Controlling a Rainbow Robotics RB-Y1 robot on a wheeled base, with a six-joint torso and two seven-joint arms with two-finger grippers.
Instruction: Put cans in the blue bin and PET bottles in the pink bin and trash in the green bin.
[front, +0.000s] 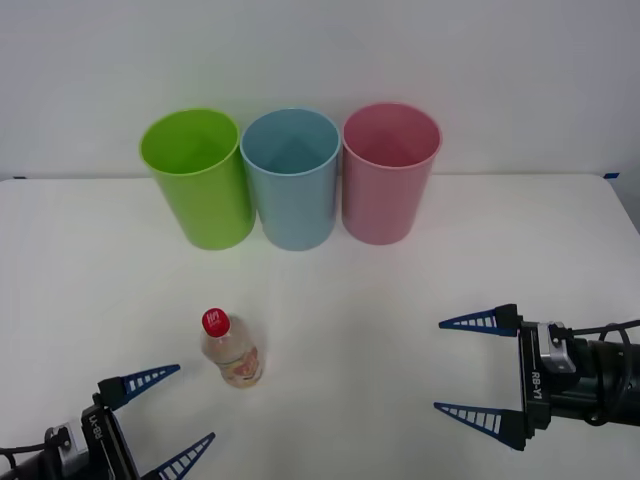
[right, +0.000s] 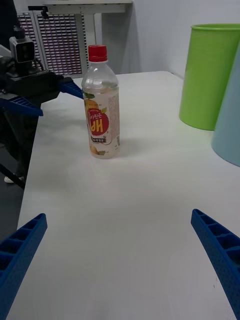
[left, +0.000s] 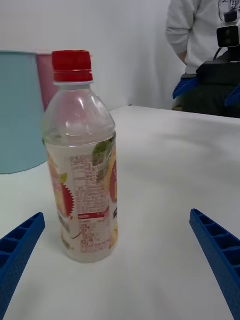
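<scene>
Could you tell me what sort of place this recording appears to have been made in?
Probably a robotics lab set up for a sorting test: a plain white table against a bare wall, three colour-coded bins, green, blue and pink, in a row, and one PET bottle between open left and right grippers.

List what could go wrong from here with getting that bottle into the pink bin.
1. The PET bottle stands upright and looks empty, so the open left gripper beside it might tip it if one finger touches first.
2. The pink bin is farthest from that gripper, touching the blue bin; a carry across could clip a rim or drop the bottle into the blue bin or the green bin.
3. The open right gripper could cross the left arm's path.
</scene>
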